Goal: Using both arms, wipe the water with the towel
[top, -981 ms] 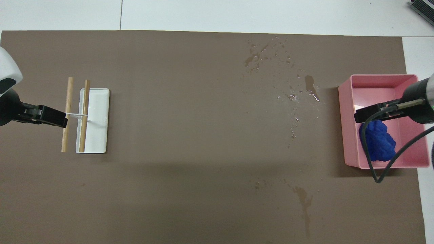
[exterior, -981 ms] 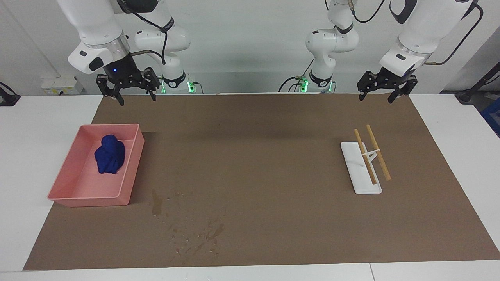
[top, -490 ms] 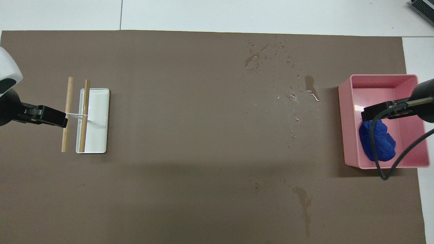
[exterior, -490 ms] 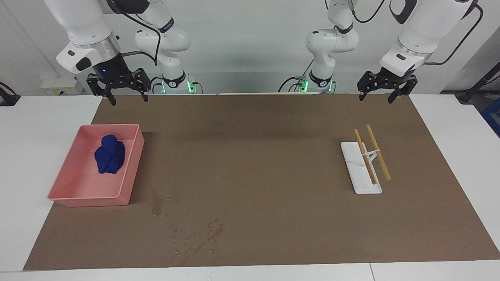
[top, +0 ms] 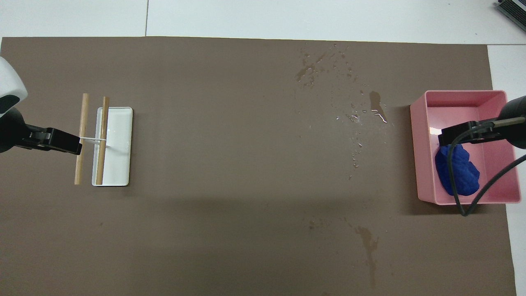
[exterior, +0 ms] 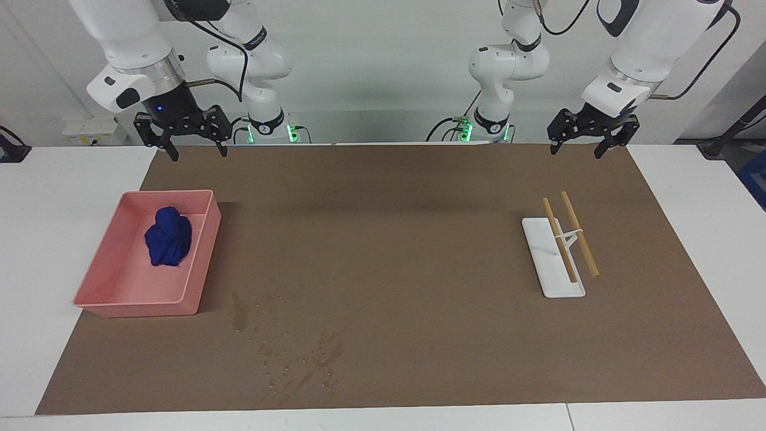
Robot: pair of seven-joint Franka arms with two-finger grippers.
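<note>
The towel (exterior: 167,236) is a bunched royal-blue cloth that lies in the pink tray (exterior: 137,308) at the right arm's end of the table. It also shows in the overhead view (top: 464,174), partly crossed by a cable. The water (exterior: 299,356) is dark streaks and droplets on the brown mat (exterior: 389,251), beside the tray and farther from the robots; in the overhead view (top: 349,94) it glints. My right gripper (exterior: 197,152) is open and empty, raised well above the tray's robot end. My left gripper (exterior: 574,149) is open and empty and waits, raised, at the left arm's end.
A white flat tray (exterior: 553,263) with two wooden sticks (exterior: 577,233) lies toward the left arm's end of the mat. A faint dark streak (top: 367,242) marks the mat nearer to the robots than the water. White table surrounds the mat.
My right gripper has moved a little toward the right arm's end of the table, then held still. The left arm, towel and water have not moved.
</note>
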